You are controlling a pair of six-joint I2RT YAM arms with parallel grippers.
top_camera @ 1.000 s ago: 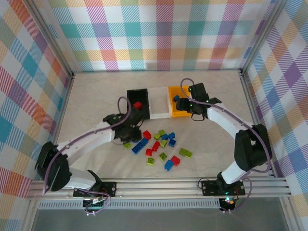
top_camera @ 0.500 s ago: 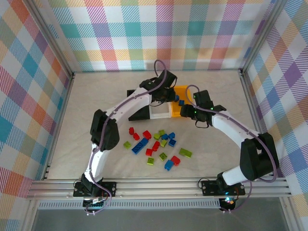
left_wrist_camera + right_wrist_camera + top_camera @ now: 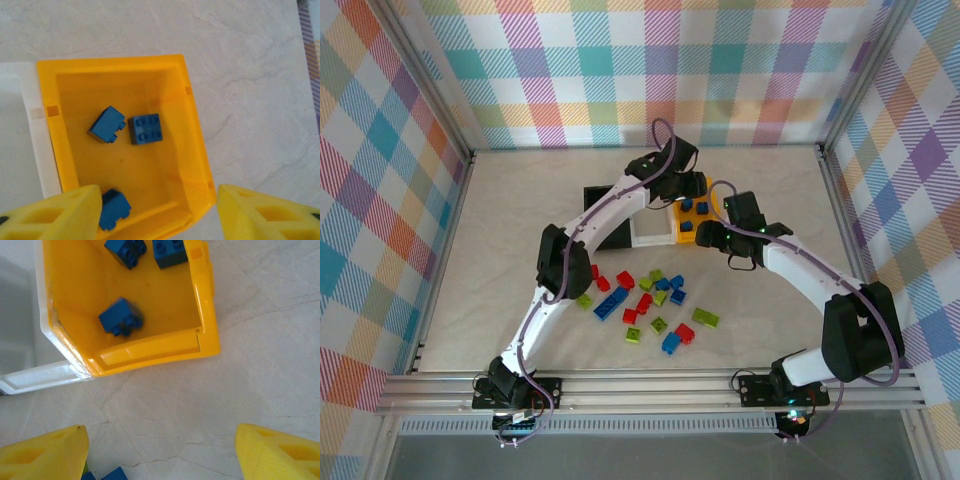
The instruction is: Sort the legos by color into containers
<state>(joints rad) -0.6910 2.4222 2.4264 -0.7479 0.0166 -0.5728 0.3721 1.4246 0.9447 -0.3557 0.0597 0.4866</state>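
Observation:
My left gripper (image 3: 692,190) hangs open over the orange-yellow bin (image 3: 686,240), its yellow fingers (image 3: 55,215) spread with nothing between them. Three blue legos (image 3: 145,129) lie inside that bin (image 3: 110,62). My right gripper (image 3: 708,238) is open just in front of the bin's near wall (image 3: 150,347), above bare table, and holds nothing. All three of the binned blue legos (image 3: 120,317) show in its view. The loose red, blue and lime legos (image 3: 650,300) lie scattered on the table nearer the arms. The white bin (image 3: 653,238) sits left of the orange-yellow one, and the black bin (image 3: 610,238) is partly hidden behind my left arm.
The three bins stand in a row at mid table, touching side by side. The left arm stretches diagonally across the black and white bins. Blue bricks (image 3: 112,474) from the pile lie close under the right gripper. Plaid walls enclose the table on three sides.
The left arm swung from the lego pile up over the bins and now hovers further right, above the orange-yellow bin. The right gripper drew back only a little, staying close to that bin.

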